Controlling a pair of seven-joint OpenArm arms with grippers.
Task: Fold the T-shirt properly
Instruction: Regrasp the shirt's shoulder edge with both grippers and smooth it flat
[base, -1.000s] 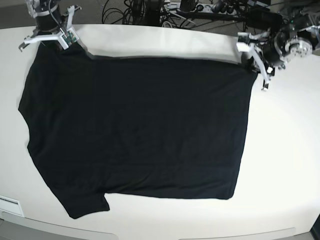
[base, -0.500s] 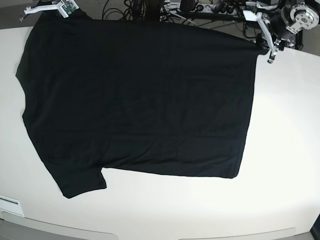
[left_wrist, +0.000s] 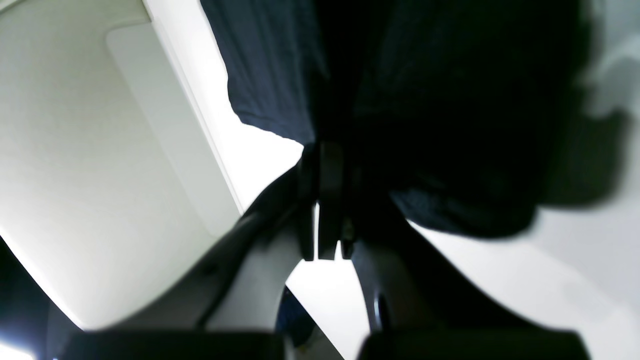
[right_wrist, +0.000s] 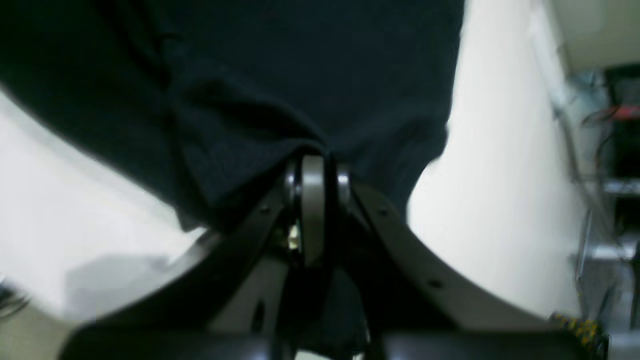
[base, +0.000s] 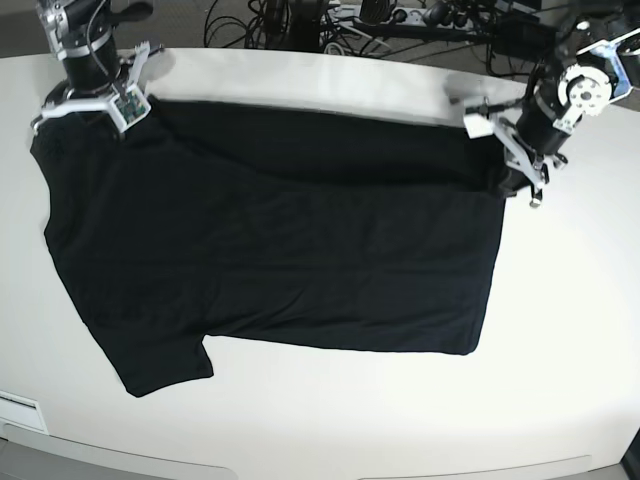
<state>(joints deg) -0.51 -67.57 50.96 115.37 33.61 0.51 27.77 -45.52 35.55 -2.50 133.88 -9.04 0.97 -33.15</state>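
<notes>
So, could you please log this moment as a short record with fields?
garment: black T-shirt, spread on the white table, plain side up
left claw: shut on the T-shirt's far corner
right claw: shut on the T-shirt's other far corner
far edge: doubled over in a band
near sleeve: flat

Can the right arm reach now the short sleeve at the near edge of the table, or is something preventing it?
Probably not yet. The right end effector is shut on the far corner of the T-shirt, so it would have to release first. Otherwise the sleeve lies flat on the table with nothing over it.
</notes>
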